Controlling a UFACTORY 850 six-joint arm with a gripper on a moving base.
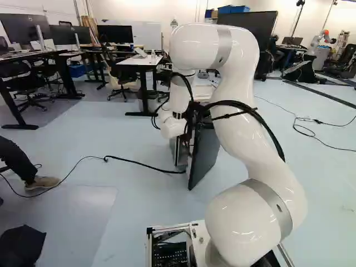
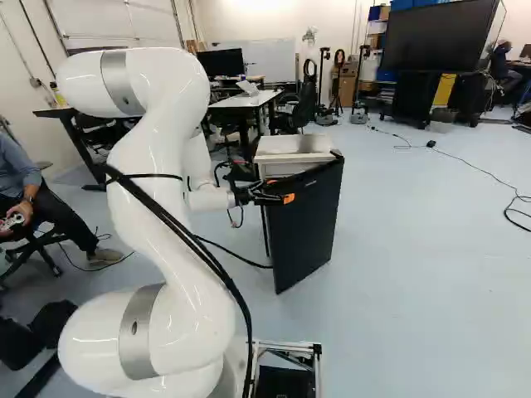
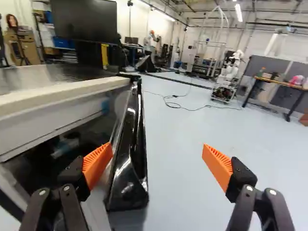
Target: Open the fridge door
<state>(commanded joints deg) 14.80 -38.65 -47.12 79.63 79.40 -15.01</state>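
In the right base view, the fridge [image 2: 290, 148] is standing on the floor [image 2: 415, 290], its door [image 2: 307, 228] hanging in front, a desk [image 2: 236, 103] standing behind, a screen [image 2: 436, 37] farther right.

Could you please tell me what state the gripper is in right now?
Gripper: open, holding nothing; the edge of the door is between its widely spread fingers.

Near the middle of the right base view you have a black fridge door [image 2: 309, 215] against a white fridge body [image 2: 290, 148]. Your arm [image 1: 253, 147] is glossy white with grey bands and black cables [image 1: 270, 130]; your hand [image 2: 270, 198] is black, its pads [image 3: 218, 166] bright orange and finely striped. The floor [image 2: 406, 265] is pale blue-grey.
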